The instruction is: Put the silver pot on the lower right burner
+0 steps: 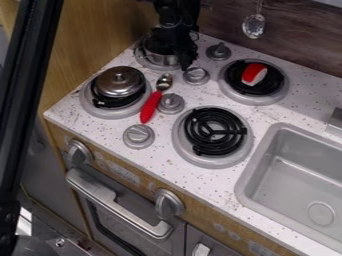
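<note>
My black gripper (pixel 179 47) hangs over the upper left burner, covering much of the silver pot (pixel 161 59) that sits there. Whether it touches the pot is unclear, since the dark arm hides the pot's top and back. The lower right burner (pixel 214 131), a black coil in a grey ring, has nothing on it.
A silver lid (pixel 119 81) rests on the lower left burner. Beside it lies a spoon with a red handle (pixel 151 106), among several grey knobs. A red and white piece (pixel 254 73) is on the upper right burner. The sink (pixel 298 175) is at right.
</note>
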{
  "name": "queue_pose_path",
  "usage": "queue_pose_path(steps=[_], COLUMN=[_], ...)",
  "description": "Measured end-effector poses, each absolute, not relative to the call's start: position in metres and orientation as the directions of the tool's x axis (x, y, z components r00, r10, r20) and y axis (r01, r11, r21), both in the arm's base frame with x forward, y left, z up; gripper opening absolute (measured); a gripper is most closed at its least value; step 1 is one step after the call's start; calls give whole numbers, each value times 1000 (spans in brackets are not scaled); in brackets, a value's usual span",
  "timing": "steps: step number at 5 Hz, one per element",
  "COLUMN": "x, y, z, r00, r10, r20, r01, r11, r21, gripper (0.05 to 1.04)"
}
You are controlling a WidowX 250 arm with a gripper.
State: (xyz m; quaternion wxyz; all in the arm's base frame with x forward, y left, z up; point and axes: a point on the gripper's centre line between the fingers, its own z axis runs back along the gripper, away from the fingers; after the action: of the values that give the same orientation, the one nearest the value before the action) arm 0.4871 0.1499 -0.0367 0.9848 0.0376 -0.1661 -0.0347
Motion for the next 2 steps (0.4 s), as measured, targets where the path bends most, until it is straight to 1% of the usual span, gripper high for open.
queue_pose_path(steps=[1, 2], x=[487, 488], y=[150, 149], z=[-37, -36], r00=[942, 940], r10=[-82, -95], r20=[324, 328], r01=[57, 68], r11=[995, 994], r21=[86, 91], gripper=[402, 164])
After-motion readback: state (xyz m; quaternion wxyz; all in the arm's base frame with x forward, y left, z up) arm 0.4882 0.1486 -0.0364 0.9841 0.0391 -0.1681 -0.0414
